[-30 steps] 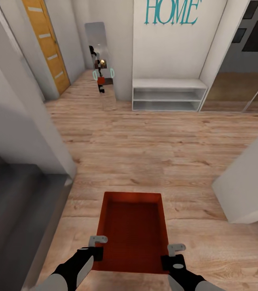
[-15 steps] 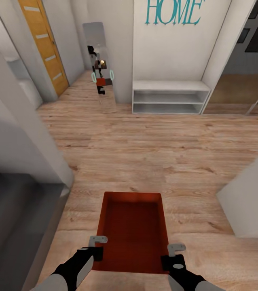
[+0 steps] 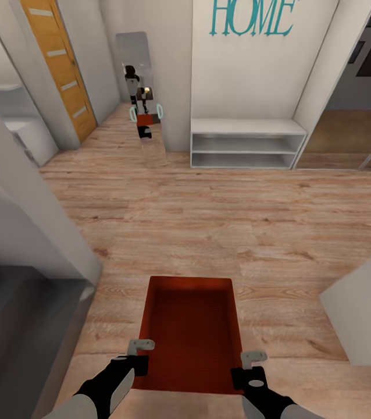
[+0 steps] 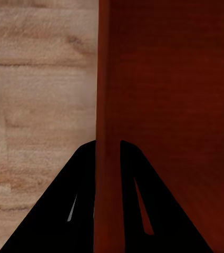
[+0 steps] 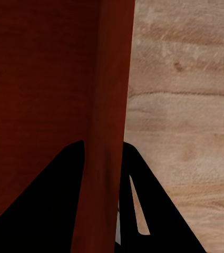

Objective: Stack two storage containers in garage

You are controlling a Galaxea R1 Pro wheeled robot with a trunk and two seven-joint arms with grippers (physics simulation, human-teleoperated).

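Light wood planks (image 3: 220, 221) run across a hallway, seen from the head view. At far left a grey wall corner (image 3: 28, 233) juts in, with dark grey stair steps (image 3: 17, 331) below it. Beyond stands an orange door (image 3: 57, 64), then a tall mirror (image 3: 142, 93) leaning on the far wall, with a small reflection of the robot in it. To its right a white shelf unit (image 3: 246, 142) sits under teal letters reading HOME (image 3: 252, 16), and further right are glossy sliding panels (image 3: 354, 116). A white block (image 3: 363, 311) cuts in at the right edge. Low in the middle, the orange-red bin (image 3: 190, 331) is carried open side up above the planks, long axis pointing away from the robot. The left gripper (image 3: 141, 355) is clamped on the bin's near left corner; in the left wrist view its two dark fingers (image 4: 69, 211) straddle the thin wall (image 4: 109, 132), one on each face. The right gripper (image 3: 248, 365) pinches the near right corner the same way; in the right wrist view its fingers (image 5: 48, 205) close on the wall (image 5: 109, 105), with planks on the outer side.
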